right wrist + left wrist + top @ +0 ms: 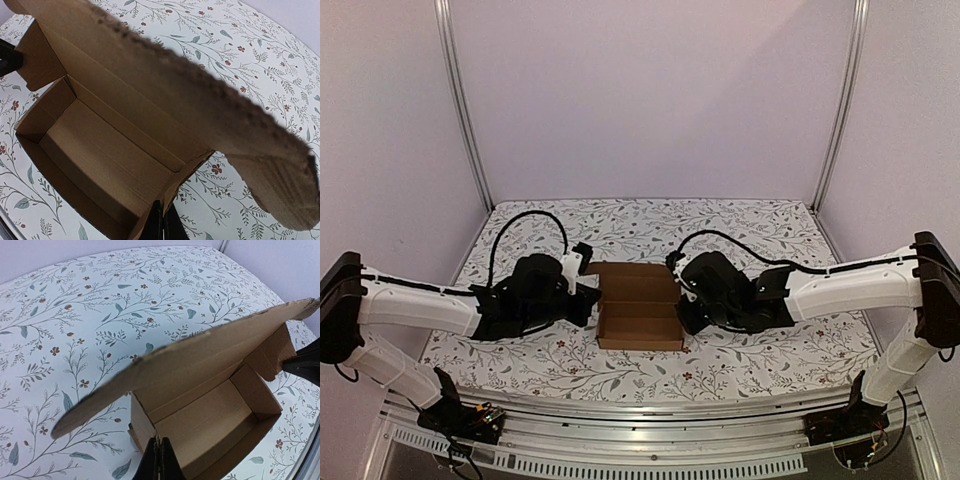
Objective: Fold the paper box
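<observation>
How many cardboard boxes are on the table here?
1: the paper box lies open at the middle of the table, between the left claw and right claw. None seems hidden.

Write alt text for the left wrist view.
An open brown cardboard box sits on a floral tablecloth, its long lid flap raised. The left gripper, shut, is at the box's near end wall; the right gripper's dark tip by the far flap.

The paper box (640, 320) is plain brown cardboard: an oblong tray with walls standing and top open, its long lid flap (190, 360) raised, sitting mid-counter (760, 365).
</observation>
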Action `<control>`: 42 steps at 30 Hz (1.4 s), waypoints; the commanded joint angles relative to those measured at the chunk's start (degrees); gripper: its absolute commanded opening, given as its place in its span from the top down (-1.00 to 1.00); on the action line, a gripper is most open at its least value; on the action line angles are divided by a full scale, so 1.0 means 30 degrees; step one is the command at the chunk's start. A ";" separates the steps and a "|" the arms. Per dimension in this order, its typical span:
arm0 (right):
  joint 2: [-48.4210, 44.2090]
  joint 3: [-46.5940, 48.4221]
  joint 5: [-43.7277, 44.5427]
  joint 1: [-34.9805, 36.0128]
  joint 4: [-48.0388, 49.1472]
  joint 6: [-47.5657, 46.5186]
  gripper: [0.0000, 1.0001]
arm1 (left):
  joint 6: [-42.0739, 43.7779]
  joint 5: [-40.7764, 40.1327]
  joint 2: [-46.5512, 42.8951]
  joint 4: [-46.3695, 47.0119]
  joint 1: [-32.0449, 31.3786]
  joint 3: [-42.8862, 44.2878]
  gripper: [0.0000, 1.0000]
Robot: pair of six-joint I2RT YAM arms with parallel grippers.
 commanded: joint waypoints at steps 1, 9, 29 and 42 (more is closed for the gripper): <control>0.0291 -0.0243 0.0598 0.0516 0.0827 0.0298 1.00 | -0.1513 -0.0188 0.0619 -0.0131 -0.0746 0.0159 1.00; 0.0131 -0.0967 0.1112 0.0744 0.0869 0.0802 1.00 | -0.2058 -0.1403 0.0911 -0.0625 -0.1694 -0.0037 1.00; 0.0160 -0.1861 0.2208 0.1757 0.1119 0.1570 1.00 | -0.3809 -0.3061 0.2120 -0.0802 -0.3755 0.0135 1.00; -0.0864 -0.2872 0.2344 0.2064 0.1194 0.2432 0.85 | -0.4566 -0.4886 0.1728 -0.1429 -0.4808 -0.0671 1.00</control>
